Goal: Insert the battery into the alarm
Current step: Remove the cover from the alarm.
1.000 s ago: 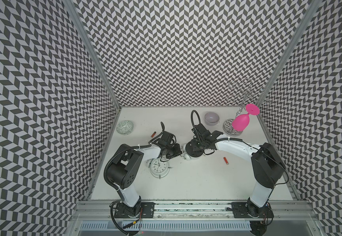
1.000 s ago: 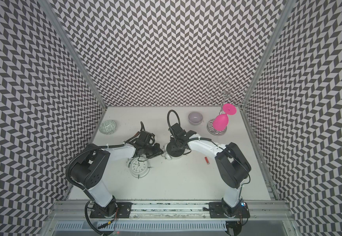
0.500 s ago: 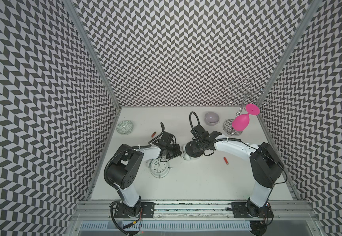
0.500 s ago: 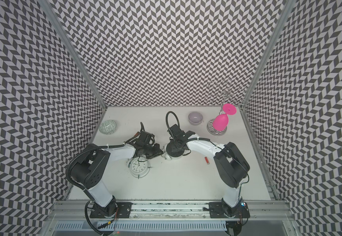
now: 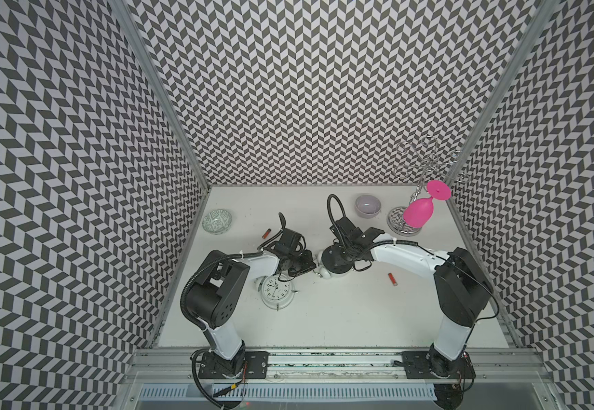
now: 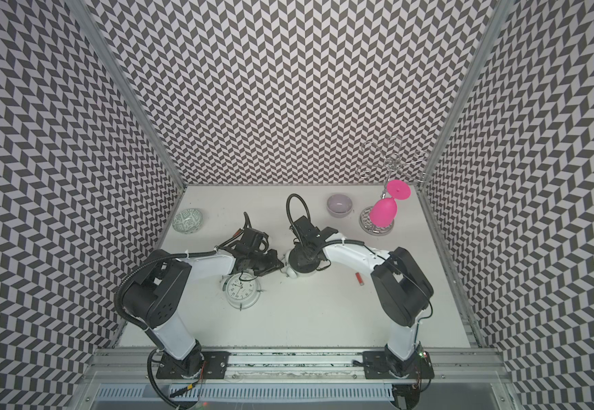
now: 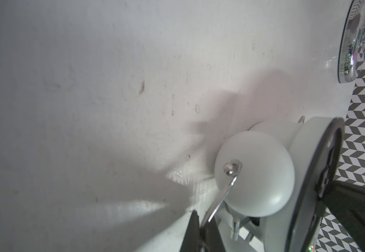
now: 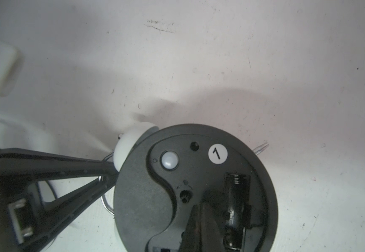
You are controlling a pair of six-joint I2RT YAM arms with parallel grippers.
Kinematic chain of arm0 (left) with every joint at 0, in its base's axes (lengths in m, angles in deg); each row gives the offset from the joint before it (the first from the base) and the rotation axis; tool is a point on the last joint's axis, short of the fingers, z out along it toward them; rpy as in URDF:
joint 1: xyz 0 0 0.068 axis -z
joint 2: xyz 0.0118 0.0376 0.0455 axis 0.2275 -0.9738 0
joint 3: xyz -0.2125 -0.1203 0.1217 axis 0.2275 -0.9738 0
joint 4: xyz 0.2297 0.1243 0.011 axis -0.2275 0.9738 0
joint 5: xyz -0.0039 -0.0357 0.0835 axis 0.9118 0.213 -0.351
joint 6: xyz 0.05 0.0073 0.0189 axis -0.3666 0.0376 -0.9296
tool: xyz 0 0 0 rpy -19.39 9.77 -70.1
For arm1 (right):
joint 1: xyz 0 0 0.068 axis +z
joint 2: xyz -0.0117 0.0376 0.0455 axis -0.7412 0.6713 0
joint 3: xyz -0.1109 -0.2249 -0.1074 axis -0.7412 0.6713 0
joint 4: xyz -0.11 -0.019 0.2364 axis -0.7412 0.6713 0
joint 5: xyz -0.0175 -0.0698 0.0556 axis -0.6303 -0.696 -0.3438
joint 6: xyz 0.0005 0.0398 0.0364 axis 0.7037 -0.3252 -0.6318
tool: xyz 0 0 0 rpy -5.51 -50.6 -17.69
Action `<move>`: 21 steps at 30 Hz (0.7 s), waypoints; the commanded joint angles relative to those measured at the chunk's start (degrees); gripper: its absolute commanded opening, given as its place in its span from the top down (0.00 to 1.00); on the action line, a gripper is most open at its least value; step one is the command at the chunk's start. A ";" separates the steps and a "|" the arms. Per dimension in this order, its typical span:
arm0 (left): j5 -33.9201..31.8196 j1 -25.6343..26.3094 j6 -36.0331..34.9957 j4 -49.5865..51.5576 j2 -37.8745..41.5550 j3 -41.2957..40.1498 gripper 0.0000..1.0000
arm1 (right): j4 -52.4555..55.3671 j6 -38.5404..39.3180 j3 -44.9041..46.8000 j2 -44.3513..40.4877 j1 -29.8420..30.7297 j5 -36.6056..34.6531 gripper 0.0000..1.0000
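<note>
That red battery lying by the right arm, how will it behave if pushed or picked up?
The red battery lies on its side on the smooth table, so a sideways push would probably roll it. It looks small and rigid, likely light to lift, though a narrow target to pinch squarely.

Blk alarm (image 8: pixel 138 196), pink glass (image 5: pixel 418 213)

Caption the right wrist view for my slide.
Face-down alarm clock, battery bay open with no battery visible; left gripper pinches its wire handle, shut right gripper sits by the bay.
</note>
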 commanded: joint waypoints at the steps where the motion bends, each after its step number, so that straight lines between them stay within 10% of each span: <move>1: 0.47 0.07 -0.46 -1.92 0.31 0.20 1.00 | -0.05 -0.09 -1.58 -2.00 0.40 -0.97 1.00; 7: 0.47 0.04 -0.48 -1.93 0.25 0.16 1.00 | 0.55 -0.21 -1.60 -2.21 0.36 -1.35 0.85; 21: 0.55 0.04 -0.43 -2.10 0.10 0.03 1.00 | 1.79 -0.70 -0.03 -0.67 0.48 0.64 0.84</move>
